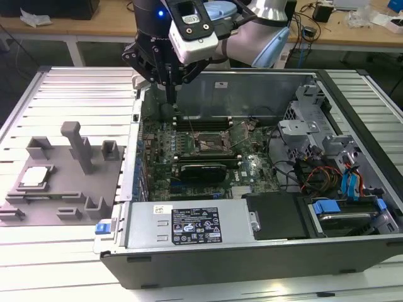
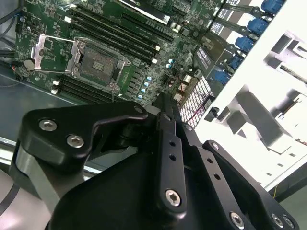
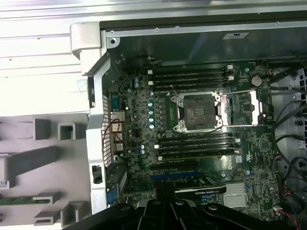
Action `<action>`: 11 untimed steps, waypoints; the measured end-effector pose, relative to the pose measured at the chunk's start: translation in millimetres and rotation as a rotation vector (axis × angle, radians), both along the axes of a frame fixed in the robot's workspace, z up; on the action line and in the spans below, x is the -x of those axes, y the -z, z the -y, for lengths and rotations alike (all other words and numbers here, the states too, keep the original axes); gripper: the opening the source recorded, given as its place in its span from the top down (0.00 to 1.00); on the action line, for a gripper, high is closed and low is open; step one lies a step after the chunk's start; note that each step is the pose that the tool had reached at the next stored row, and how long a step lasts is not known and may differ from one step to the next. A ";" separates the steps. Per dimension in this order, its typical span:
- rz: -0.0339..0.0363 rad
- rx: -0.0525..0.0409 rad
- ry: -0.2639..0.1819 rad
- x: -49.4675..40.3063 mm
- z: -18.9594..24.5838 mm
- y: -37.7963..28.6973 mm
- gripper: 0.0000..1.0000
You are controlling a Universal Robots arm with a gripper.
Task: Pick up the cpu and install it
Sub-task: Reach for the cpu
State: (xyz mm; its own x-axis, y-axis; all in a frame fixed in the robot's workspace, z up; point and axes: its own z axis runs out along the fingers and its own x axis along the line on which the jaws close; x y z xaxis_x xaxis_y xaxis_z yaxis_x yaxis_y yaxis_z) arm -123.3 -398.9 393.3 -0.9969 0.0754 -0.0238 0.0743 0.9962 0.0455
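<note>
The cpu (image 1: 34, 177), a small flat square with a pale silver top, lies in a recess of the grey fixture block (image 1: 63, 201) on the exterior view's left. My gripper (image 1: 171, 95) hangs over the far left corner of the open computer case, well away from the cpu, fingers pointing down and shut with nothing between them. The motherboard's cpu socket (image 1: 211, 143) stands open with its metal frame lifted. Both wrist views show the socket (image 2: 98, 62) (image 3: 199, 112) beyond the black gripper (image 2: 164, 101) (image 3: 168, 199).
The computer case (image 1: 252, 264) fills the middle and right. A black graphics card (image 1: 203, 170) sits just in front of the socket and memory slots (image 3: 189, 76) flank it. A labelled power supply (image 1: 189, 223) and a drive cage (image 1: 349, 182) with cables stand nearer. Fixture posts (image 1: 79, 145) rise beside the cpu.
</note>
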 end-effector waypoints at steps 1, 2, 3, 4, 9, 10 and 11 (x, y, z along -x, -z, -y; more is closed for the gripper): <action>0.0006 -0.0001 0.000 1.3 0.0 0.0 0.89; 0.0015 -0.0002 0.000 3.1 0.0 0.0 0.89; 0.0029 -0.0003 0.000 5.8 0.0 0.0 0.89; 0.0057 -0.0004 0.000 11.8 0.0 0.0 0.89; 0.0088 -0.0042 0.000 23.3 0.0 0.1 0.89; 0.0088 -0.0041 0.000 24.4 0.0 0.0 0.89; 0.0090 -0.0041 0.000 25.7 0.0 0.0 0.89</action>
State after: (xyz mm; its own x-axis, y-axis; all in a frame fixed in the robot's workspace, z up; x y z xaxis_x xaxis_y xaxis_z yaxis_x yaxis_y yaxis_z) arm -149.0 -398.9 393.3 -0.9966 0.0754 -0.0325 0.0737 0.9960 0.0502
